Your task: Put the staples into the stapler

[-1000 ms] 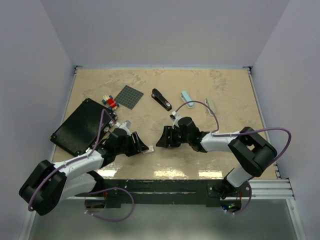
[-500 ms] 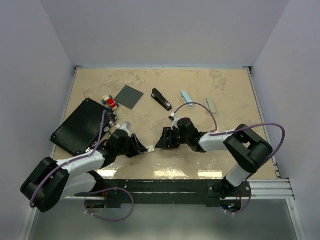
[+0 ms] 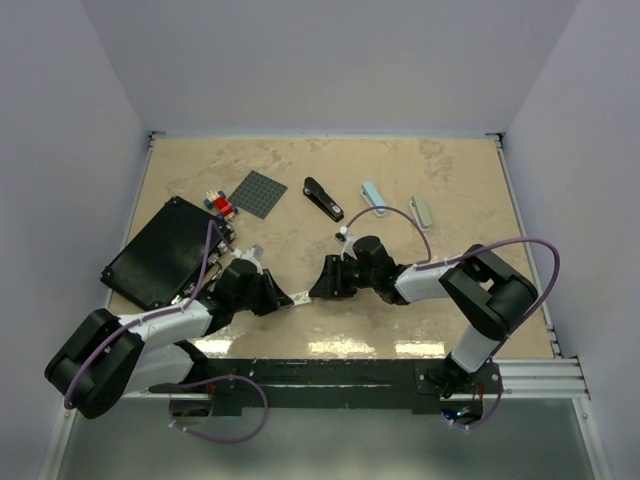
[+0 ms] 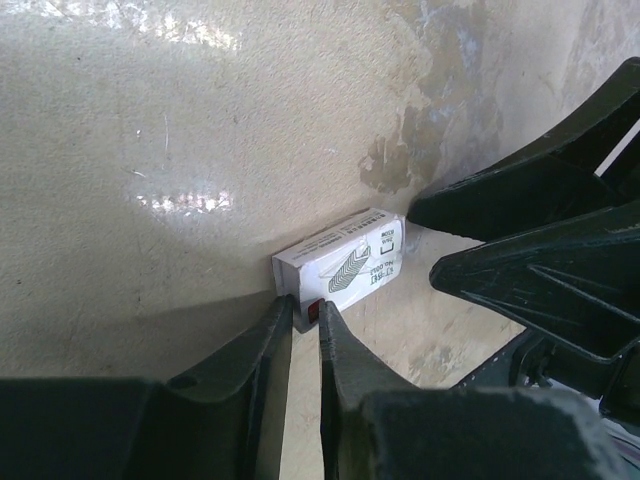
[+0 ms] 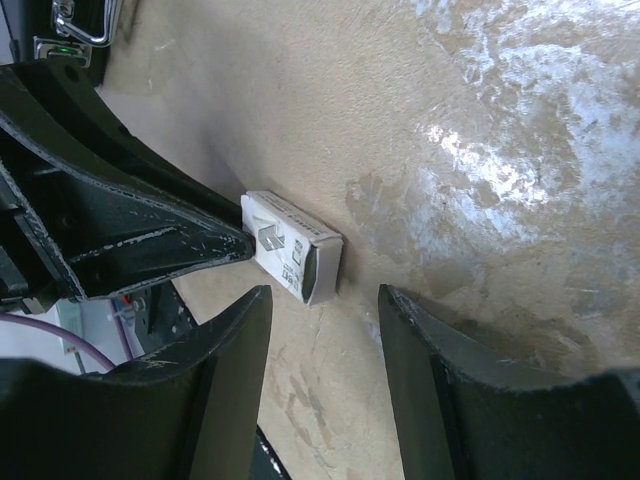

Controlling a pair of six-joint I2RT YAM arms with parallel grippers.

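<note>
Right fingers [image 5: 170,400] nearer — left fingers [image 4: 240,390] pinch box [image 4: 345,262].

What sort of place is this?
Probably a robot test booth, not a home: plain white walls box in one table, with the left arm and right arm bolted along its near edge.

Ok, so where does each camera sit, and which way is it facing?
Top external: above and behind the bases, looking down at the table; both arms show.
Left wrist: low, facing along the left gripper, which is shut on a small white box; the right gripper is opposite.
Right wrist: low, facing back at the box, ahead of its own open fingers; a left finger shows.
Both wrist views share the box.
</note>
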